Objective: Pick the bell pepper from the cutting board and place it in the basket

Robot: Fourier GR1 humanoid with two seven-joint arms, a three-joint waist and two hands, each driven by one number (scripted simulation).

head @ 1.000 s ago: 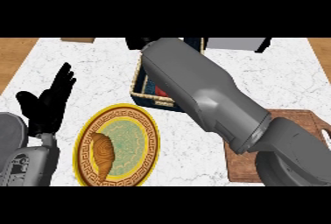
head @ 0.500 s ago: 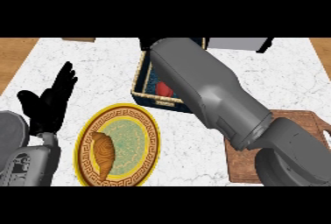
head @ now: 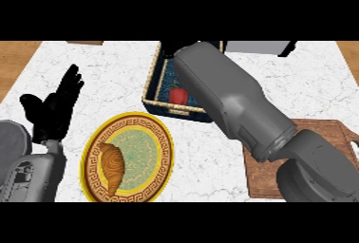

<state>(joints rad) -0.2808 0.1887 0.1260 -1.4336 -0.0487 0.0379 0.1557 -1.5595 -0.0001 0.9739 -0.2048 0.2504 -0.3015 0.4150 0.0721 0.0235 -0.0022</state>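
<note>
The red bell pepper (head: 179, 96) lies inside the woven basket (head: 151, 88) at the counter's far middle, near its front wall. My right forearm (head: 231, 104) stretches from the lower right over the basket and covers its right part. Of my right hand (head: 173, 49) only a dark sliver shows at the basket's far end, above and apart from the pepper. The wooden cutting board (head: 329, 135) sits at the right, partly under my arm, with nothing visible on it. At the left edge my left hand (head: 52, 111) rests open, fingers up.
A yellow-rimmed plate (head: 157, 142) with a croissant (head: 112, 163) stands in front of the basket, left of the board. A grey object (head: 259, 46) sits at the back right. Wooden floor shows beyond the counter's left and right ends.
My right forearm has swung a little to the right, and more of the red pepper now shows inside it. The left hand has not moved.
</note>
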